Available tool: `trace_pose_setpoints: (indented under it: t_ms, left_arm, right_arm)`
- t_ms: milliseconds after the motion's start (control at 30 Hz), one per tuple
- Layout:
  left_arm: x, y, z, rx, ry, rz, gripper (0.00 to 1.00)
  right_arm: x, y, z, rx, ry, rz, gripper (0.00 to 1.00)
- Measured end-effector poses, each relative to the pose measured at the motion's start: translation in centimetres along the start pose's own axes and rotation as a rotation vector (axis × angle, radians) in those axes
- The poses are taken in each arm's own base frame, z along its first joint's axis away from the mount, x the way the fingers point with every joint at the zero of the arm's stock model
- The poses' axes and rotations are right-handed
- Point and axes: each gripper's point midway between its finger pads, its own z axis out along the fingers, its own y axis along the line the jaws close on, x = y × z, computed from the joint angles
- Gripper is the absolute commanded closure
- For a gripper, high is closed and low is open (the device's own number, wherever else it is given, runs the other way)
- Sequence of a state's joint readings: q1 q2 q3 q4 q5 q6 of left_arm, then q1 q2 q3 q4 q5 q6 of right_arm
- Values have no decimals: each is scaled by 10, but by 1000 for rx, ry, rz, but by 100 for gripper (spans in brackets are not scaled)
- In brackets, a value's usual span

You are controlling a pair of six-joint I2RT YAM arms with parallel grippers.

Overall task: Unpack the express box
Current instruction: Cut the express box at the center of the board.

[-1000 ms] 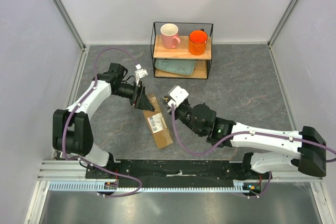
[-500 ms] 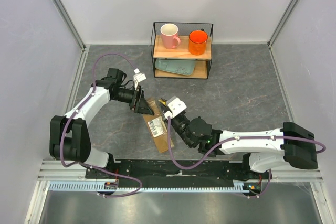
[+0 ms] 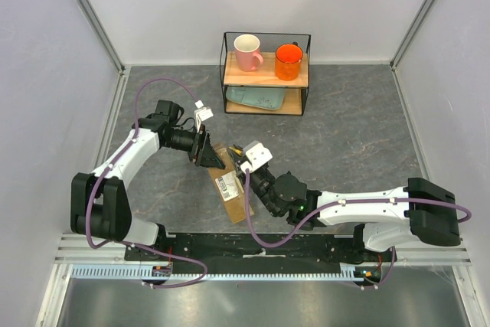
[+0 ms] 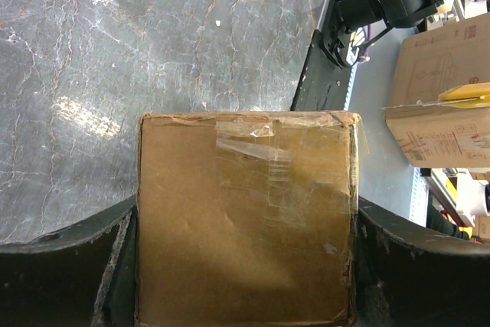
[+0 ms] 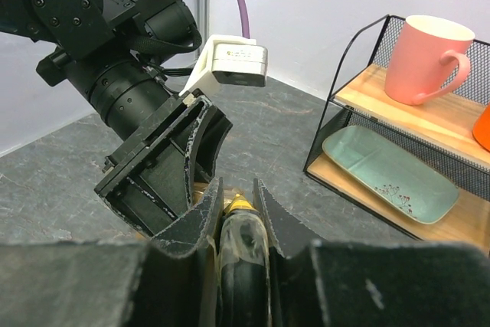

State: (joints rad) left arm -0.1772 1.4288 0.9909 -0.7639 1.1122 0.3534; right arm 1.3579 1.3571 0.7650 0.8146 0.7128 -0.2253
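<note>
The express box (image 3: 234, 194), flat brown cardboard with a white label (image 3: 227, 183), is held slanted above the table between the two arms. My left gripper (image 3: 210, 152) is shut across its far end. In the left wrist view the taped box (image 4: 245, 220) fills the whole gap between the black fingers (image 4: 115, 258). My right gripper (image 3: 244, 161) hovers just right of that end, shut on a yellow-tipped utility knife (image 5: 240, 208). The knife's tip points toward the left gripper (image 5: 164, 162) and the box edge below it.
A black wire rack (image 3: 266, 73) stands at the back with a pink mug (image 3: 247, 52) and an orange mug (image 3: 289, 61) on its upper shelf and a teal tray (image 3: 256, 98) on its lower shelf. Cardboard boxes (image 4: 440, 105) stand beyond the table's near rail.
My right arm has moved slightly, turning the knife a little. The left gripper and box shifted slightly.
</note>
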Motion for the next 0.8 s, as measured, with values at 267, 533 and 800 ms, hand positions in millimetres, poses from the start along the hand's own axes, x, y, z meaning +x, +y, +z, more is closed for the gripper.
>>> trace_pose_setpoints:
  t_ms: [267, 533, 800]
  left_arm:
    - [0, 0, 0, -2, 0, -1, 75]
    - [0, -1, 0, -3, -2, 3, 75]
    - [1, -1, -1, -4, -2, 4, 75]
  right_arm:
    - [7, 5, 0, -5, 13, 25, 100]
    - [18, 10, 1, -11, 34, 27, 100]
    - [19, 10, 1, -11, 35, 30, 100]
